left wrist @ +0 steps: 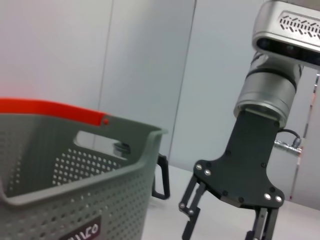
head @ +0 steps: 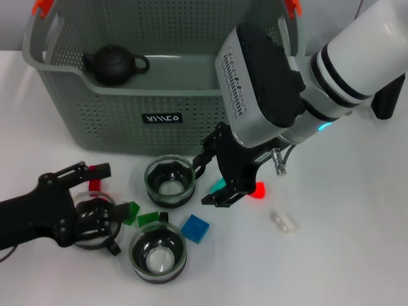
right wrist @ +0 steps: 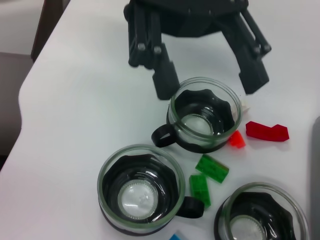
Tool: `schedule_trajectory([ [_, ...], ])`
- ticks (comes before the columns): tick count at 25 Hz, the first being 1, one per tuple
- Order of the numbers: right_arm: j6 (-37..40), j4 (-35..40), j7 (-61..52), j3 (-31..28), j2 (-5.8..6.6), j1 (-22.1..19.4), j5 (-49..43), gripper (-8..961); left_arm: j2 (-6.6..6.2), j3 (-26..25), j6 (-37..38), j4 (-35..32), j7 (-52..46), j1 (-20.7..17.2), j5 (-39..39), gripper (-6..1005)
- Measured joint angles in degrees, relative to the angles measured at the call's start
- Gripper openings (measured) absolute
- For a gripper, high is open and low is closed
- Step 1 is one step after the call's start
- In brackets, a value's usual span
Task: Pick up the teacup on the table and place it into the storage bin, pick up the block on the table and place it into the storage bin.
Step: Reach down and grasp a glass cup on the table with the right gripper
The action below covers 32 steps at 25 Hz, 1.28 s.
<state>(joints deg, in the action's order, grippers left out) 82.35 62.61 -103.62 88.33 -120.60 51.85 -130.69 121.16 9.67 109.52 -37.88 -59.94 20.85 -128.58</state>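
White table [head: 357, 210] carries everything; plain pale wall panels stand behind it, seen in the left wrist view. No clutter beyond the work items.

Storage bin [head: 159, 102]: grey-green, perforated, orange clips on the handles, at the far side of the table. A dark teapot [head: 113, 64] already sits inside it, toward the robot's left.

Three glass teacups with black inserts on the table, in front of the bin:
- teacup near the bin [head: 169, 181], upright, just below the black label;
- nearest teacup [head: 157, 252], upright;
- left teacup [head: 92, 220], under the left tool.

Loose blocks lie scattered between the cups: blue block [head: 195, 228], green blocks [head: 148, 218], red block [head: 257, 190], and a small white piece [head: 283, 221] off toward the right.

Left tool [head: 89, 204]: hovering above the table, jaws spread wide, over the left teacup without gripping it. The right wrist view confirms a finger [right wrist: 162, 75] above either side of the rim, clear of the glass.

Right tool [head: 220, 175]: hangs above the table just beside the teacup near the bin, over the teal and red blocks; jaws apart, holding nothing.

Judged step: teacup pick, approach under way, grasp not yet made. No teacup or block in the bin.

Next move calls for: left tool to lower and close squarely on the cup wall, lift straight to clear neighbouring blocks, then carry over the bin's near wall. Risk: glass slipping or tilting under the pinch.
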Motion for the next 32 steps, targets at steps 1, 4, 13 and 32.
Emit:
schedule_trajectory([
  [1,-0.05,-0.02,-0.02,0.0,0.0,0.07,0.05,704,-0.04,-0.3,0.1,-0.06,0.07,0.0,-0.02,862],
  [4,-0.29,-0.59,-0.38,0.14,-0.07,0.61,0.1,704,-0.12,-0.43,-0.04,-0.14,0.15,0.03,-0.4,862],
  [13,-5.97,-2.92,-1.28,8.86,-0.21,2.35,0.21,704,-0.12,-0.51,-0.65,-0.17,0.17,-0.39,-0.13,862],
  [32,-19.56,-8.75,0.71,19.6,-0.42,2.4,2.49,705,0.3,-0.53,-1.95,0.35,0.17,-0.57,0.0,861],
])
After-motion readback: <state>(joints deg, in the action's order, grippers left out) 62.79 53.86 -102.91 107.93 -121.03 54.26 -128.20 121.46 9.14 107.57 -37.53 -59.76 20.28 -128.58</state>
